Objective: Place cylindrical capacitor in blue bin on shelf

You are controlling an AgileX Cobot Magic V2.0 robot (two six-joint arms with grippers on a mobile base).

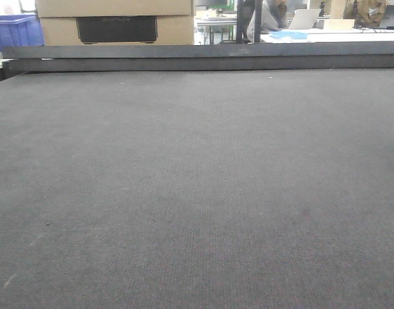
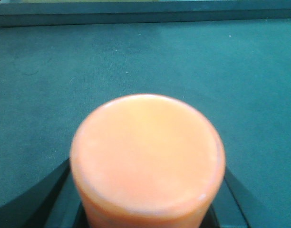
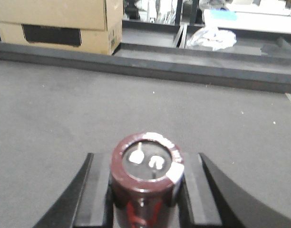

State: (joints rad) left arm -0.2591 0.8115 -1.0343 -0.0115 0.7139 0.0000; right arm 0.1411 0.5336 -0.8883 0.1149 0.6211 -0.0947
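Observation:
A dark maroon cylindrical capacitor with two silver terminals on its end stands upright between the black fingers of my right gripper, which is shut on it above the grey mat. My left gripper is shut on a smooth orange cylinder that fills the lower part of the left wrist view; its dark fingers show on either side. A blue bin sits at the far left beyond the table. The shelf is out of view. Neither gripper appears in the front view.
The grey felt table ends at a raised dark ledge. Behind it stand a cardboard box, desks and seated people. A crumpled white item lies past the ledge in the right wrist view.

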